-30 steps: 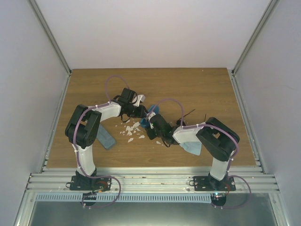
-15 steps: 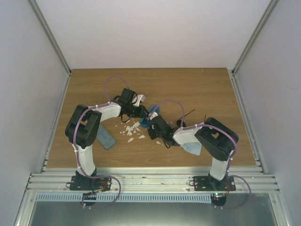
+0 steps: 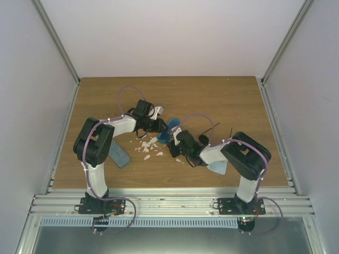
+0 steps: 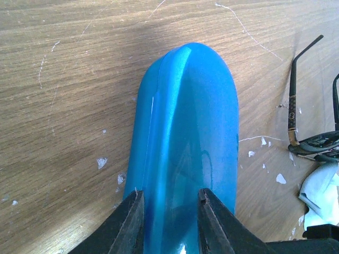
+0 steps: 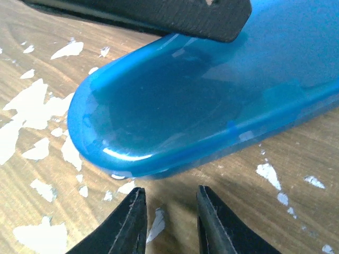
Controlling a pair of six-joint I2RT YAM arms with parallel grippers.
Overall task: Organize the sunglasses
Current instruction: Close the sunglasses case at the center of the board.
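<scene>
The black sunglasses (image 4: pixel 292 100) lie open on the wooden table (image 3: pixel 238 100), to the right of the bright blue case (image 4: pixel 185 132) and clear of it. One thin arm with a gold mark points away from the arm bases, and the dark lenses sit at its near end. The blue case lies on the table at mid-depth, its rounded glossy shell raised off the wood on one side. The left gripper (image 4: pixel 170 197) pinches it, with blue showing between the two fingers and a ribbed pad (image 5: pixel 159 13) pressed against the shell. The right gripper (image 5: pixel 170 193) hovers just short of the case's rounded end, touching nothing. Its jaws stand a narrow gap apart with only wood between them. White flecks (image 5: pixel 29 103) are scattered over the table beside and under the blue case. The grey-blue case (image 3: pixel 121 156) lies well to the left of the blue case and nearer the bases, partly under the left arm.
</scene>
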